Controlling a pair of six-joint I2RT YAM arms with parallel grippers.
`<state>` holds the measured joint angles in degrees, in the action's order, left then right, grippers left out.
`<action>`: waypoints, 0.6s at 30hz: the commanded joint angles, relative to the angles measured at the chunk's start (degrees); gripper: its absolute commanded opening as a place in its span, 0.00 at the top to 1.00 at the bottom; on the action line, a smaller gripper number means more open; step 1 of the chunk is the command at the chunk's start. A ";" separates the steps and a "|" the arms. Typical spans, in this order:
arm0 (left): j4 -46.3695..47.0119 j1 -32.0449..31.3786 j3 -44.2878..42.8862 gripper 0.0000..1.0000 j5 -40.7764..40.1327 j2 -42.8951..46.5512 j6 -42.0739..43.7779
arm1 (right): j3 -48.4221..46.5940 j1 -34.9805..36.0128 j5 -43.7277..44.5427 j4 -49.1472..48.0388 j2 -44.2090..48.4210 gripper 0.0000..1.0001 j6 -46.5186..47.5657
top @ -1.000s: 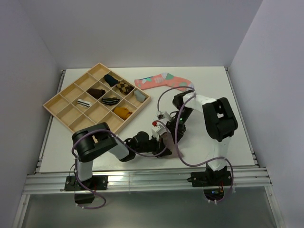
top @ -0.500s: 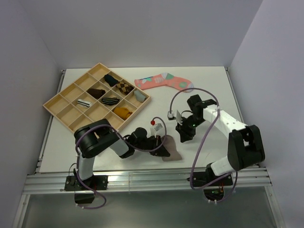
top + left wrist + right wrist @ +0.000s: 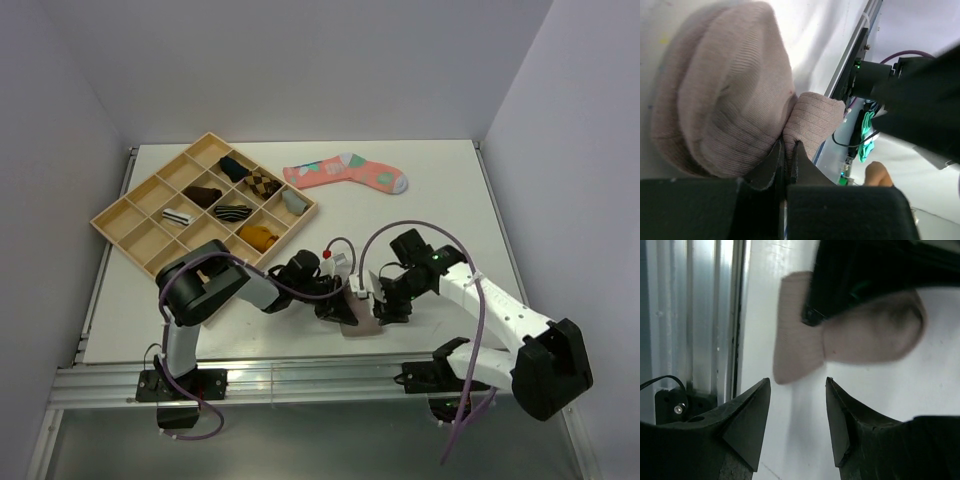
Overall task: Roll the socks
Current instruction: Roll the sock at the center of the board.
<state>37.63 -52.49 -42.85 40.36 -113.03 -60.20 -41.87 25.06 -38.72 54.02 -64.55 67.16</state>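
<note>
While L arm lies low, L fingers pinching taupe sock, R fingers hover spread alongside.

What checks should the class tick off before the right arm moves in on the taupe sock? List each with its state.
1. Left gripper shut on the taupe-brown ribbed fabric sock: ok.
2. Right gripper open: ok.
3. Sock lies ahead of the right gripper's gap, not yet between its fingers: ok.
4. Sock resting on the white table, inside its near edge: ok, though close.
5. Roll finished: not ok; a loose flap sticks out.
6. Coral-pink patterned sock apart from the work: ok.
</note>
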 commanded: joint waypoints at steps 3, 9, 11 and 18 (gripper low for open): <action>-13.46 1.34 -0.74 1.00 -4.06 -2.37 0.70 | 3.98 8.49 1.71 -7.08 2.85 0.43 -2.99; -14.51 1.51 -2.50 1.00 -3.89 -3.51 1.23 | 8.11 14.22 7.77 -14.02 2.51 0.44 -6.86; -13.55 1.51 -2.41 1.00 -3.62 -3.51 0.88 | 8.64 15.46 9.35 -16.31 1.98 0.44 -7.04; -12.40 1.43 -1.80 1.00 -2.74 -2.81 0.44 | 10.40 17.13 12.44 -22.11 -0.65 0.45 -8.97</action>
<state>30.87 -51.27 -46.04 41.39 -113.73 -62.11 -32.16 41.34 -28.71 36.82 -64.05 59.66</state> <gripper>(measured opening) 0.047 0.554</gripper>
